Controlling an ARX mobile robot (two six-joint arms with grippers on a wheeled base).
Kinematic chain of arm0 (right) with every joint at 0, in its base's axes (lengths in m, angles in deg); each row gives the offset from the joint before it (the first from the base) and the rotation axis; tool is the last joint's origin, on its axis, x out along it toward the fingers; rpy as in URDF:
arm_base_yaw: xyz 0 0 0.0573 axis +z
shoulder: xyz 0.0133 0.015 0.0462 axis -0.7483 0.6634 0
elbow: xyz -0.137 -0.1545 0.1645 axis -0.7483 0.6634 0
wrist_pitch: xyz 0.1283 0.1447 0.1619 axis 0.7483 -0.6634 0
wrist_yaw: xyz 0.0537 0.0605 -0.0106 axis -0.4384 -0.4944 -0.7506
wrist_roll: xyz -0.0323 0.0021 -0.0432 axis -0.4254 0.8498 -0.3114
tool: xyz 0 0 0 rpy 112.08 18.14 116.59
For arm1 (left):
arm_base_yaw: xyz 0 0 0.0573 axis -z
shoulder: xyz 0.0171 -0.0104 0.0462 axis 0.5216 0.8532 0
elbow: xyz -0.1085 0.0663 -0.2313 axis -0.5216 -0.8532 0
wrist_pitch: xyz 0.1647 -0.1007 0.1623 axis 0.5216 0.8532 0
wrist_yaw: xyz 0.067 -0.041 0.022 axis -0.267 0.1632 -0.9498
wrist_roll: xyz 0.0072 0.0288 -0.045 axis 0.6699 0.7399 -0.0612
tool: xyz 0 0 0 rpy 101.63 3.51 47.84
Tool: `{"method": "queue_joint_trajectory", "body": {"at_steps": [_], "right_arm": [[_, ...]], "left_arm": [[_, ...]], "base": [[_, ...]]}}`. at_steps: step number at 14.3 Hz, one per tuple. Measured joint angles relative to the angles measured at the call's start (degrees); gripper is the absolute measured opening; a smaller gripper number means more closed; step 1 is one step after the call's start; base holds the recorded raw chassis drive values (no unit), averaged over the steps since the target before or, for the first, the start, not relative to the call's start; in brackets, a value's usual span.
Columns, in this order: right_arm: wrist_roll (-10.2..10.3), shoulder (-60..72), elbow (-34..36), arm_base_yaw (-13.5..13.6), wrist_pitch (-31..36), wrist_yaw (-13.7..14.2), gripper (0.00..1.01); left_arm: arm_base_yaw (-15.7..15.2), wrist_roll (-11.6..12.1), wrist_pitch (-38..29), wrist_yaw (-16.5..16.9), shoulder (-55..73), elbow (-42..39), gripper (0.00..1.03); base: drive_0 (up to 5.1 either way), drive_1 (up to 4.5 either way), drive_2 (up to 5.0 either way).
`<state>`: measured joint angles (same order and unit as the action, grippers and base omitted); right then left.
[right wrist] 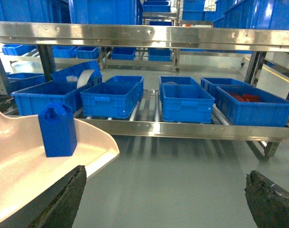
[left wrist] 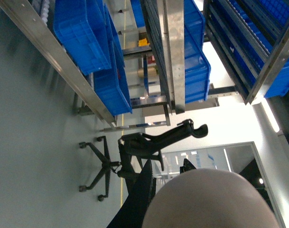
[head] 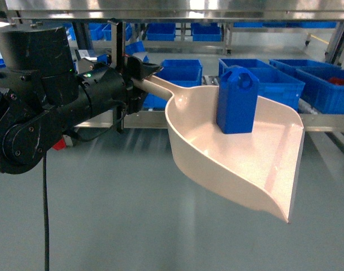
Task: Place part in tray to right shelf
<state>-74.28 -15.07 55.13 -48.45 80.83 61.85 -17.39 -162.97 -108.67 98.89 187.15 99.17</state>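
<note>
plainly, head view: the left gripper clamps the tray by its handle; the part stands upright inside. left wrist: the tray's underside. right wrist: right gripper spread wide, empty. light, stiff, tippy; grasp its flat sides.

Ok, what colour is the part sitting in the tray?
Bright blue; the part stands out against the pale beige-pink tray, best in the head view.
</note>
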Motion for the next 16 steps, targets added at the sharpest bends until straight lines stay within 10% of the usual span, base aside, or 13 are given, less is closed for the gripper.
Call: {"method": "queue_joint_trajectory", "body": {"at_steps": [16], "right_arm": [[0.0, 0.0, 0.02, 0.0, -0.09, 0.02, 0.98]], "left_arm": [[0.0, 0.02, 0.31, -0.04, 0.0, -0.07, 0.12]], "base": [[-0.7, -0.73, -0.7]]}}
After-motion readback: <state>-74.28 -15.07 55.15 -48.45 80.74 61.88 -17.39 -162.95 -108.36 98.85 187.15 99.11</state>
